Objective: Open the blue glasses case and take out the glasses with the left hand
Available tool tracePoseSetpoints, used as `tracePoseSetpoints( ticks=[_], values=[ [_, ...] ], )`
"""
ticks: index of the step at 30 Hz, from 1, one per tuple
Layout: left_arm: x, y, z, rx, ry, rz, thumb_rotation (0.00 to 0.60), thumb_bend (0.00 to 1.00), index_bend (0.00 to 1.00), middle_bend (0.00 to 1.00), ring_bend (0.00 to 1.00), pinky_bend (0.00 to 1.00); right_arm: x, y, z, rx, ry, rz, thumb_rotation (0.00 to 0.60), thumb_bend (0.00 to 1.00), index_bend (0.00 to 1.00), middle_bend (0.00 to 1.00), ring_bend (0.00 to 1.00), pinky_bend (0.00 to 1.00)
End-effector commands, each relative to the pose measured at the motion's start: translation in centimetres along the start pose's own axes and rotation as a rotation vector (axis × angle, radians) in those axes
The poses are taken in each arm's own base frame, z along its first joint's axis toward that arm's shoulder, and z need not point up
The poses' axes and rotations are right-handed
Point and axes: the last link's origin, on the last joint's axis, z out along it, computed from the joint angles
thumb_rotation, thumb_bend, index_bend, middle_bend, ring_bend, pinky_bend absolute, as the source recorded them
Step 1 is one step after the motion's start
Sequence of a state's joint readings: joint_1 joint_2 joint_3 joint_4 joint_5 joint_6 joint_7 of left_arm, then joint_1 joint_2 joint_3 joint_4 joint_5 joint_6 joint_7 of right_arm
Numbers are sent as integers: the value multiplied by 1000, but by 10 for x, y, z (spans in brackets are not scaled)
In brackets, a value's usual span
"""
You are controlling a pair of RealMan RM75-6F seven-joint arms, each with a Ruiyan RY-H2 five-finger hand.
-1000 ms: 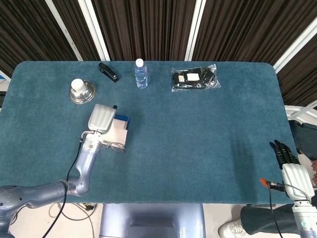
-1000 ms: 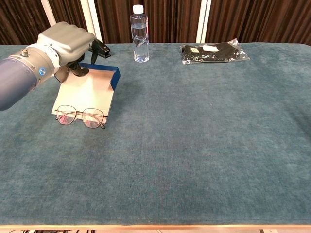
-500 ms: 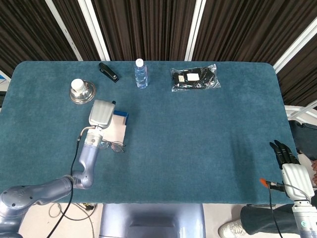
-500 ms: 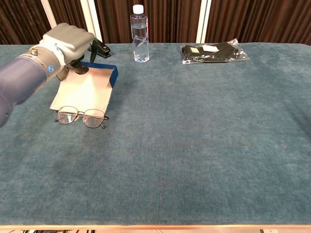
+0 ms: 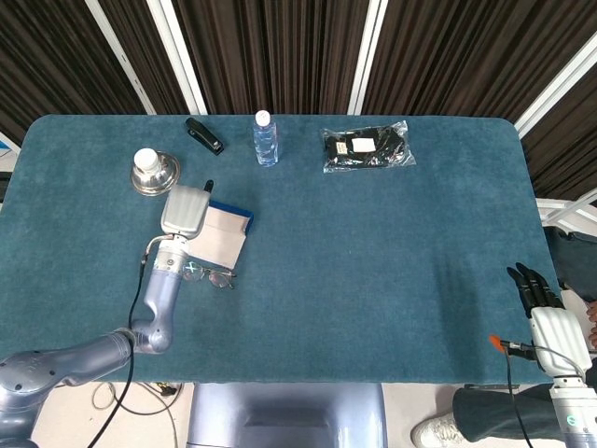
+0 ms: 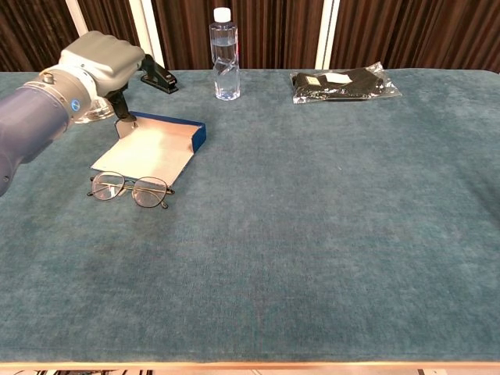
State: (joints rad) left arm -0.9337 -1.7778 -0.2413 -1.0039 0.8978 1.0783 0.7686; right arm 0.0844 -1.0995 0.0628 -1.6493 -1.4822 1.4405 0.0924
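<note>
Left hand (image 6: 100, 58) over the far left corner of the opened blue glasses case (image 6: 156, 144), fingers (image 6: 123, 109) curled down, tips touching its edge; glasses (image 6: 130, 188) flat on the table (image 6: 328, 219) just nearside of the case, beyond the fingers' reach; right hand (image 5: 550, 322) well apart at the table's right edge, dark fingers (image 5: 534, 285) straight and close together, holding nothing

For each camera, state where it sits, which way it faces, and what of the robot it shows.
Head view: high above the near edge, looking steeply down on the whole table; shows the left arm, the left hand at the case, and the right hand off the right edge.
Chest view: low at the near edge, looking obliquely down across the table toward the curtains; shows only the left hand and forearm.
Both share the case, glasses, bottle, stapler and black packet.
</note>
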Motion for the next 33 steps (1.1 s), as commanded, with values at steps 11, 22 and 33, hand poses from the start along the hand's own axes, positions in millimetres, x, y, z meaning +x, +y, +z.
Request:
tracePoseSetpoints(
  ticks=[11, 22, 33],
  values=[
    [17, -22, -63, -138, -80, -157, 600, 144, 471, 1000, 1000, 1000, 0, -1, -1, 5, 1, -5, 600, 53, 0, 0, 0, 225],
    [18, -20, -98, -150, -229, -236, 600, 217, 484, 1000, 1000, 1000, 0, -1, -1, 3, 0, -1, 600, 52, 0, 0, 0, 225],
    [5, -12, -101, -136, -315, -201, 600, 273, 500, 1000, 1000, 1000, 0, 0, -1, 2, -2, 5, 600, 53, 0, 0, 0, 225]
  ],
)
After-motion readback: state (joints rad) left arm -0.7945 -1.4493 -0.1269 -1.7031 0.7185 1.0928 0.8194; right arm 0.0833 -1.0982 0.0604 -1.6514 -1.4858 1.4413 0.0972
